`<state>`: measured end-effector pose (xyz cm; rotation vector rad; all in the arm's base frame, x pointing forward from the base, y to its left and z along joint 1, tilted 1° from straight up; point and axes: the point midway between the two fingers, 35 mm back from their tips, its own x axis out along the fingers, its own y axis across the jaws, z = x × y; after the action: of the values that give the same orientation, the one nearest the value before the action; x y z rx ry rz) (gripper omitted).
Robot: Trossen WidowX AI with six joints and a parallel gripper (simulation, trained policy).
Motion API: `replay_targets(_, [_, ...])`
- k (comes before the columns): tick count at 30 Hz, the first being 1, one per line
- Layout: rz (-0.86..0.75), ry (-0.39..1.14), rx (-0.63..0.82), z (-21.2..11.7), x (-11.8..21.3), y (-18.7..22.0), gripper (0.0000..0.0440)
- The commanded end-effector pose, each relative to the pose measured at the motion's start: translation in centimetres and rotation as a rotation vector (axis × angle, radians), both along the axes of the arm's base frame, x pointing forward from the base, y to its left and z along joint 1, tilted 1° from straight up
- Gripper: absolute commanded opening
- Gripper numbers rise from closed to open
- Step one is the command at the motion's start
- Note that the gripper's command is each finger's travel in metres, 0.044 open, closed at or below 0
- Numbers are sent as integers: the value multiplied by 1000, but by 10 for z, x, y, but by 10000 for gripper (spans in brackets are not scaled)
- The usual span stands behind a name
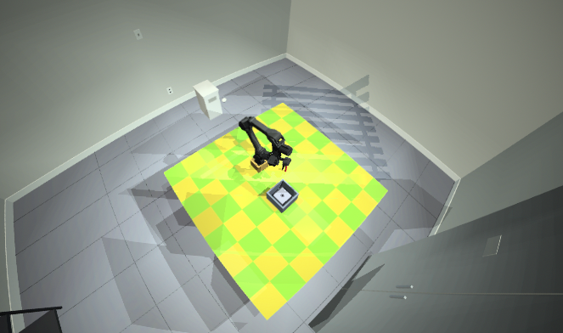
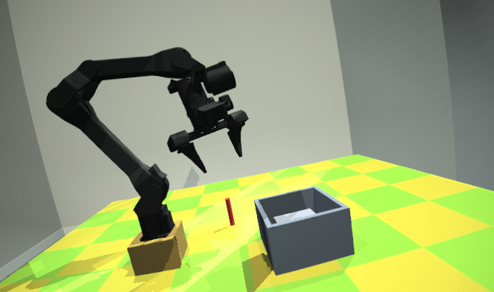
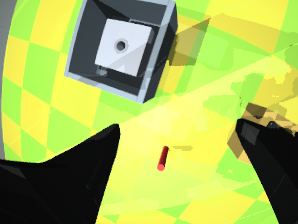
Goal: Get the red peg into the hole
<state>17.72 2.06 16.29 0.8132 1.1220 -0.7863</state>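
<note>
The red peg [image 1: 286, 168] [image 2: 229, 211] [image 3: 163, 158] stands upright on the checkered mat between the arm's base and the box. My gripper [image 2: 223, 164] [image 3: 179, 126] is wide open and empty, tilted, above the peg. In the wrist view the peg shows between the two fingers, a little below the line of their tips. The open grey box [image 1: 274, 204] [image 2: 315, 236] [image 3: 162, 60] stands beside the peg. At its bottom lies the white plate [image 1: 278, 193] [image 2: 296, 215] [image 3: 137, 56]. Its round hole [image 1: 282, 195] [image 3: 121, 45] looks empty; the exterior view does not show it.
The arm's brown base block [image 1: 261, 167] [image 2: 156, 258] stands on the green and yellow mat [image 1: 267, 301] [image 2: 457, 190], on the other side of the peg from the box. The box walls rise around the plate. A white cabinet [image 1: 209, 102] stands off the mat near the wall.
</note>
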Motion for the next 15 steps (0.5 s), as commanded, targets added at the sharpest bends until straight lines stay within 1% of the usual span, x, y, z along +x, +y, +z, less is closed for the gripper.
replay_targets(1, [-4, 60, 5, -14, -4, 12, 440])
replay_targets(8, [-11, 158, 4, -43, -12, 39, 440])
replay_targets(15, [-11, 216, 0, -72, -16, 60, 440])
